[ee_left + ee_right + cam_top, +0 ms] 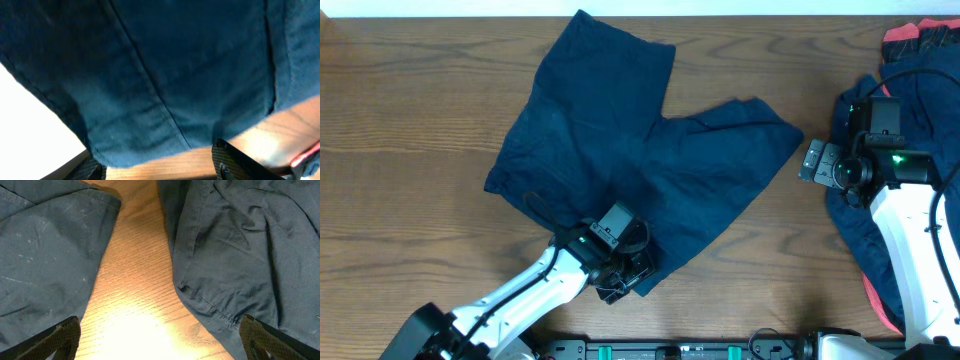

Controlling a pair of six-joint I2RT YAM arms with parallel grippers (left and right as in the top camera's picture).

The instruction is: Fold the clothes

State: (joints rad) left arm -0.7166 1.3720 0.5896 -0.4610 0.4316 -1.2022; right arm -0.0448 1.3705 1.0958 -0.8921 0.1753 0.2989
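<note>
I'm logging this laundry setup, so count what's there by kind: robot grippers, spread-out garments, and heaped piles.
Grippers: 2, the left gripper and right gripper
Spread-out navy shorts: 1
Heaped clothes pile: 1
Total: 4

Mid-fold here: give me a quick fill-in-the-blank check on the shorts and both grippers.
1. The shorts lie spread on a ___ table.
2. The gripper at the shorts' near edge belongs to the ___ arm.
3. The right gripper hangs over bare table, its jaws ___.
4. A second pile of clothes lies on the table's ___ side.
Missing words: wooden; left; open; right.
</note>
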